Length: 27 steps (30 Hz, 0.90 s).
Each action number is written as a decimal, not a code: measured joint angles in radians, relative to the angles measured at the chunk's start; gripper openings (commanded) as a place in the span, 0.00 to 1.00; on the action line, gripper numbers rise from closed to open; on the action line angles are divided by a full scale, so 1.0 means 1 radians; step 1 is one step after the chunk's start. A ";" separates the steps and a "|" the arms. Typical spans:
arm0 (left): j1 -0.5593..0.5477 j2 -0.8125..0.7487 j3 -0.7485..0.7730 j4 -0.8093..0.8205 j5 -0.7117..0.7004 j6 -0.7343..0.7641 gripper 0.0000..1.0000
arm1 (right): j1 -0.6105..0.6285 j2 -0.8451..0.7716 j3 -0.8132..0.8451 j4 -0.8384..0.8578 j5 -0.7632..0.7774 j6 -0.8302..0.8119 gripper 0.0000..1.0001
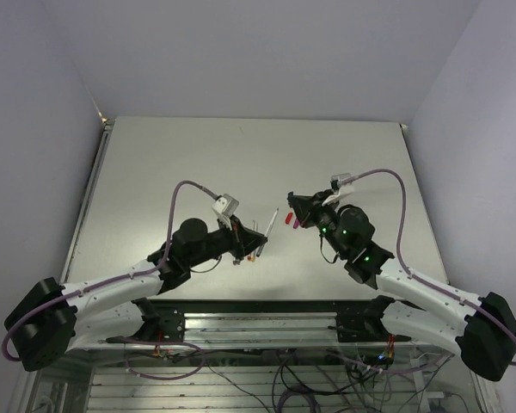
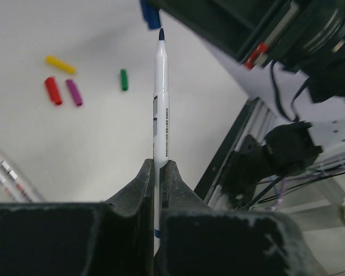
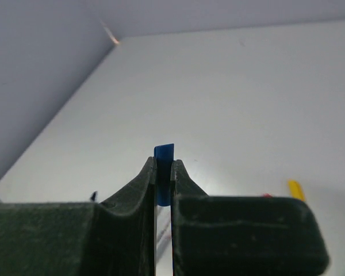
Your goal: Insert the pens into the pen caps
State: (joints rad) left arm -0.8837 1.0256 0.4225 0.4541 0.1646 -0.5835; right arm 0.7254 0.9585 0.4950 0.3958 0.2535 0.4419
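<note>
Caps number 5. 4 of them lie loose on the table [image 1: 241, 155]: the yellow cap [image 2: 60, 64], the red cap [image 2: 53, 91], the purple cap [image 2: 74, 92] and the green cap [image 2: 124, 79]. Red and purple lie side by side, close but not touching. Yellow is just beyond them, and green lies off to one side, apart from the other 3.

The 5th, the blue cap [image 3: 164, 155], is pinched in the right gripper [image 3: 164, 167]. Its jaws are closed down to the cap's width, and one end of the cap pokes out past the fingertips.

Pens are harder to count. 1 pen [image 2: 161, 103] is clamped in the left gripper [image 2: 159, 168], whose jaws are pressed tight on the lower barrel. It stands straight out from the fingers, a white printed barrel with a bare dark blue tip. That tip is just beside the blue cap, very near but not inside it.

At least 2 spare pens [image 2: 8, 172] lie on the table at the edge of the left wrist view. They are cut off by the frame, so the full count cannot be told.

From above, the 2 grippers face each other over the middle of the table, with the held pen slanting between them.
</note>
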 measured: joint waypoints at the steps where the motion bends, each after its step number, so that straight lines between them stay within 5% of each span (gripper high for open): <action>1: 0.000 0.003 0.000 0.032 0.010 -0.008 0.07 | 0.018 0.000 -0.010 0.046 -0.011 -0.015 0.00; 13: -0.002 0.012 -0.037 0.212 0.038 -0.093 0.07 | 0.076 -0.008 -0.063 0.414 -0.062 -0.063 0.00; 27: -0.002 0.021 -0.045 0.288 0.034 -0.127 0.07 | 0.082 0.026 -0.100 0.576 -0.094 -0.002 0.00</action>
State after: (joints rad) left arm -0.8856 1.0470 0.3771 0.7425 0.1986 -0.7109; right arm 0.8074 0.9848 0.3954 0.9722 0.1593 0.4400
